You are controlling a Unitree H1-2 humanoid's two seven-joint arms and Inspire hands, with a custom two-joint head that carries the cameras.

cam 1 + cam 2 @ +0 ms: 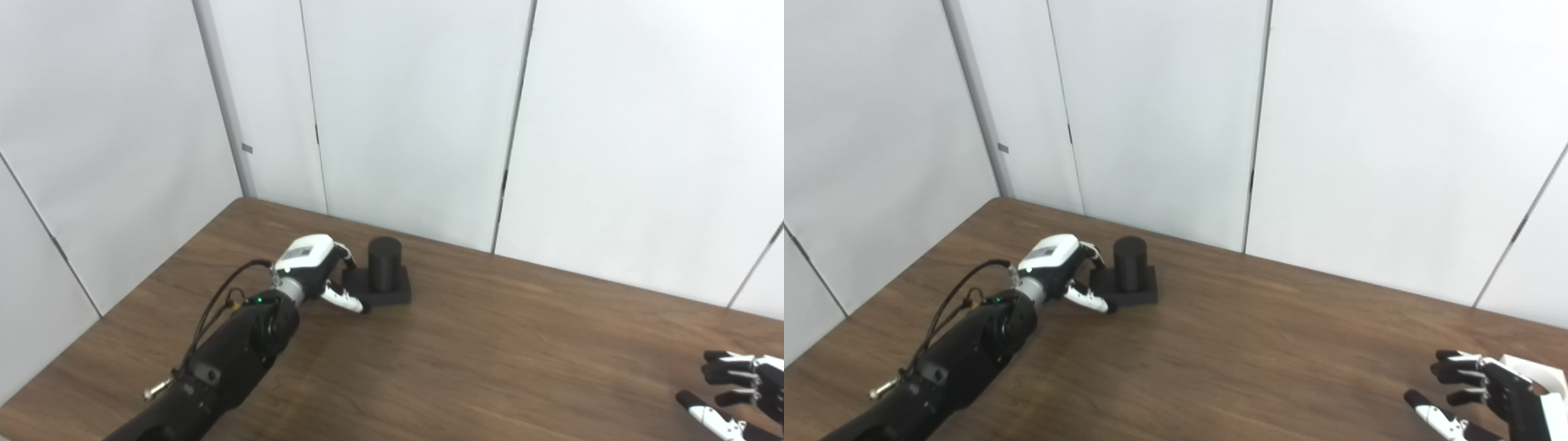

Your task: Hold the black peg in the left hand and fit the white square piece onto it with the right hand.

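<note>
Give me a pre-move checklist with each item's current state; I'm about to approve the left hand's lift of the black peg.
1. Black peg upright on its square base: ok.
2. Left hand at the base's left edge: ok.
3. Left hand closed firmly on the peg: no; its fingers are at the base, clear of the peg.
4. Right hand open, holding nothing: ok.
5. White square piece in view beyond the right hand: ok, only partly visible.
6. Table between the hands unobstructed: ok.
</note>
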